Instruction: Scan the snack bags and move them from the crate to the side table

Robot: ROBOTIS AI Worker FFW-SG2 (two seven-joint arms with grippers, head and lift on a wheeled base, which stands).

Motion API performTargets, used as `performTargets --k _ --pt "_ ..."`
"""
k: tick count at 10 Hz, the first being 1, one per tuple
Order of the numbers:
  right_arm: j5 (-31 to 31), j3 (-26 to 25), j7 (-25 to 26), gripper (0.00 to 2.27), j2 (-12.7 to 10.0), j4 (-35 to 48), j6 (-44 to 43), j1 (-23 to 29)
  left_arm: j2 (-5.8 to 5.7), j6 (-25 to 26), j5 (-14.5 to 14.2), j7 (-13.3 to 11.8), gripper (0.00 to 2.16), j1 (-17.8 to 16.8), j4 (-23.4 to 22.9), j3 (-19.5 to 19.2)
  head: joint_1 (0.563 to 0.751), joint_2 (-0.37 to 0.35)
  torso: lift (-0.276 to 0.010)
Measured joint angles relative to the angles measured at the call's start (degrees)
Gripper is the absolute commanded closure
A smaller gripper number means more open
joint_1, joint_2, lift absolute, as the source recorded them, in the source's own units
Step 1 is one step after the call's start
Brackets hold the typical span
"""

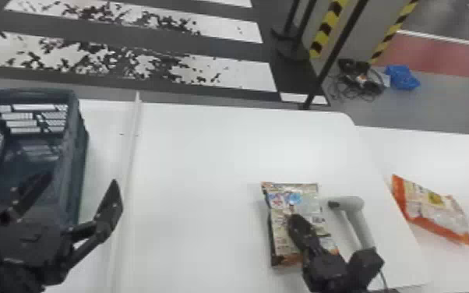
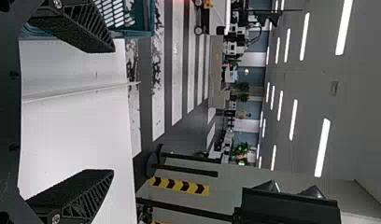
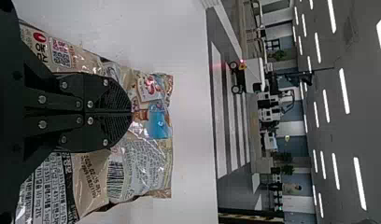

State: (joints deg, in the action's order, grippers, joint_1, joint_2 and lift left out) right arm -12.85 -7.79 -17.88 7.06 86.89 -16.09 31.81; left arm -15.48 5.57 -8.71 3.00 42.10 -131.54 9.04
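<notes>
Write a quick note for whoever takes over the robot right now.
Left gripper: open, by the crate.
Right gripper: fingers together, at the printed snack bag on the main table; I can't tell if it grips it.
Scanner: lying beside that bag.
Done: one orange-edged bag is on the side table.
Left: scan the printed bag if needed, move it over, then check the crate.

My right end effector looks matt, with shiny metal screws. To me, the tan snack bag seems glossy, crinkled plastic film, the crate hard plastic, the scanner smooth plastic, the counter smooth.
</notes>
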Motion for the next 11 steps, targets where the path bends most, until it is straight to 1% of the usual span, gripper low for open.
performTargets --k 1,2,3,4,5,6,8,10,11 --pt "-1.4 0.1 1.8 1.03 -0.1 1.9 -1.1 1.4 0.05 -0.3 0.0 0.0 0.07 0.0 0.0 0.0 0.695 -0.227 -0.087" --pt "-3.3 -0.8 2.3 0.0 -0.2 6.6 -2.3 3.9 0.09 -0.6 0.0 -0.1 0.07 0.0 0.0 0.0 0.695 -0.239 -0.087" --pt "-4.9 -2.4 2.3 0.0 -0.4 11.9 -4.9 6.8 0.1 -0.6 0.0 -0.2 0.07 0.0 0.0 0.0 0.695 -0.26 -0.087" --pt "-6.4 -4.6 2.3 0.05 -0.4 15.8 -6.3 8.6 0.1 -0.6 0.0 -0.2 0.07 0.0 0.0 0.1 0.695 -0.29 -0.087" --pt "-6.9 -7.5 2.2 0.05 -0.4 19.1 -3.0 9.3 0.11 -0.6 0.0 -0.3 0.07 0.0 0.0 0.2 0.695 -0.308 -0.087" --pt "-6.8 -10.4 2.0 0.05 0.0 21.1 2.2 9.5 0.11 -0.7 0.0 -0.4 0.07 0.0 0.0 0.2 0.695 -0.344 -0.087" --pt "-6.3 -14.1 -0.9 0.05 2.1 20.9 10.6 8.7 0.05 -0.9 0.0 -0.6 0.07 0.2 0.3 0.3 0.695 -0.35 -0.087" --pt "-5.6 -15.2 -4.9 0.05 4.2 16.1 12.5 6.8 0.01 -2.0 -0.1 -0.6 0.07 0.5 0.9 0.3 0.695 -0.35 -0.087" --pt "-5.5 -15.3 -7.7 0.06 5.4 13.2 13.5 5.5 -0.08 -2.8 -0.1 -0.8 0.07 0.8 1.2 0.3 0.695 -0.35 -0.087"
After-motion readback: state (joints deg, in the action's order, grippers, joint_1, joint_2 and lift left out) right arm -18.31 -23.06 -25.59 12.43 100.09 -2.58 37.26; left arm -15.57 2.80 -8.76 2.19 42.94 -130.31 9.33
